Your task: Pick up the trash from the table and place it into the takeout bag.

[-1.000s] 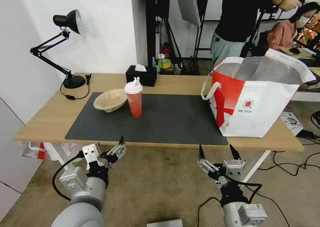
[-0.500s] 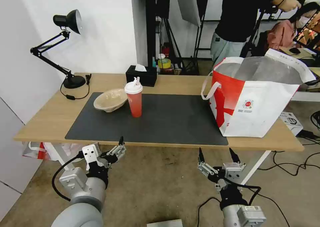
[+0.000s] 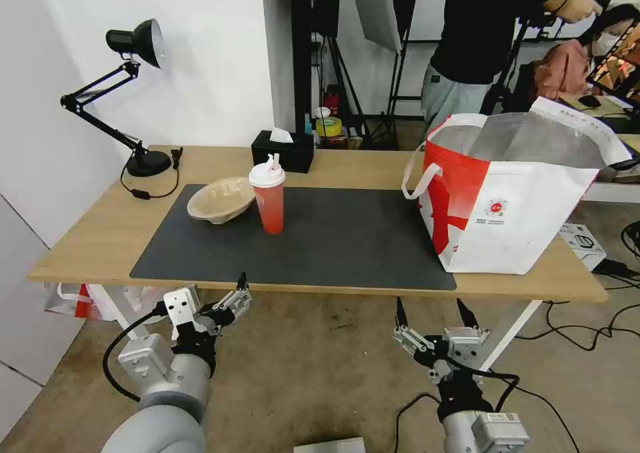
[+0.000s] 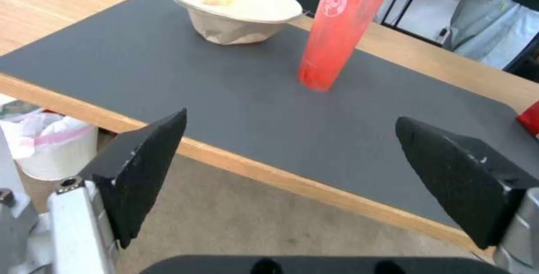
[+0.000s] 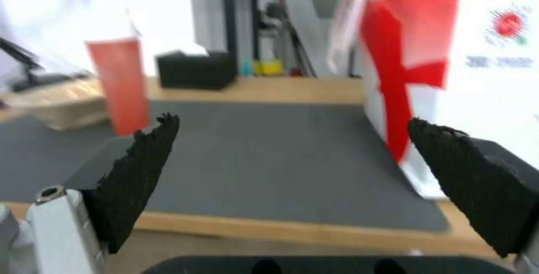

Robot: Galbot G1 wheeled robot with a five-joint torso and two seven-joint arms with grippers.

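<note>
On the dark grey mat (image 3: 333, 240) of the light-wood table (image 3: 93, 233) stand two pieces of trash: a beige pulp bowl (image 3: 221, 198) (image 4: 236, 9) and, just right of it, a red drink cup (image 3: 269, 200) (image 4: 337, 30) with white lid and straw. The red-and-white takeout bag (image 3: 513, 200) (image 5: 415, 55) stands open at the table's right end. Both grippers hang in front of the table's front edge, with nothing between their fingers. My left gripper (image 3: 237, 292) (image 4: 290, 116) is open, facing the cup. My right gripper (image 3: 430, 303) (image 5: 292, 118) is open, facing the mat beside the bag.
A black tissue box (image 3: 283, 150) sits at the table's back edge and a black desk lamp (image 3: 133, 100) at the back left. Under the left end stands a lined bin (image 4: 50, 147). Cables (image 3: 600, 333) lie on the floor to the right. A person stands behind the bag.
My right gripper has moved a little nearer to me. The left gripper, cup, bowl and bag have not moved.
</note>
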